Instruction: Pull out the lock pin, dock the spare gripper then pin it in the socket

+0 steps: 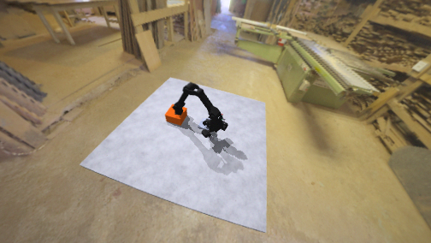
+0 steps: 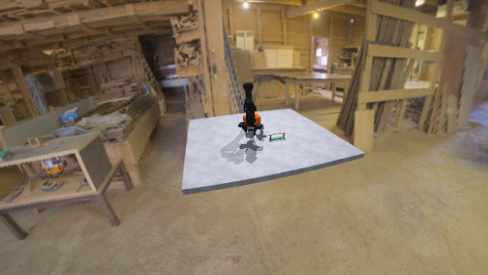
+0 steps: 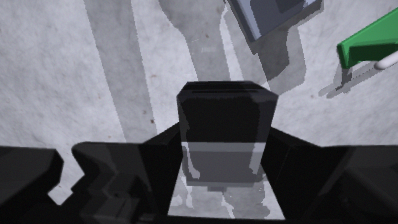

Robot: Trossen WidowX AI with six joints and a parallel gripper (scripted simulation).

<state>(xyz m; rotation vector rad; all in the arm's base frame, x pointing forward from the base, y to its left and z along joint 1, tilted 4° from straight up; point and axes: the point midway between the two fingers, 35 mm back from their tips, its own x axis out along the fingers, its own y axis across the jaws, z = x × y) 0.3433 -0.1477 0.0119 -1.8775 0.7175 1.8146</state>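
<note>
My gripper (image 3: 217, 122) (image 2: 251, 135) is shut on a dark block with a grey band, the spare gripper (image 3: 227, 117), held above the table. In the top view it is small and dark among the arm's parts. A blue-grey part (image 3: 270, 15), apparently of the mount, shows cut off at the top edge of the wrist view, beyond the held block. Its socket cannot be made out. A green holder (image 3: 375, 39) (image 2: 277, 138) stands right of it, with a white rod, apparently the lock pin (image 3: 388, 62), along its near side, partly out of view.
An orange block (image 1: 175, 116) (image 2: 252, 118) stands at the arm's base. The pale square table top (image 1: 141, 162) (image 2: 290, 155) bears the arm, mount part and holder. Shadows of the arm fall across it. The workshop lies beyond its edges.
</note>
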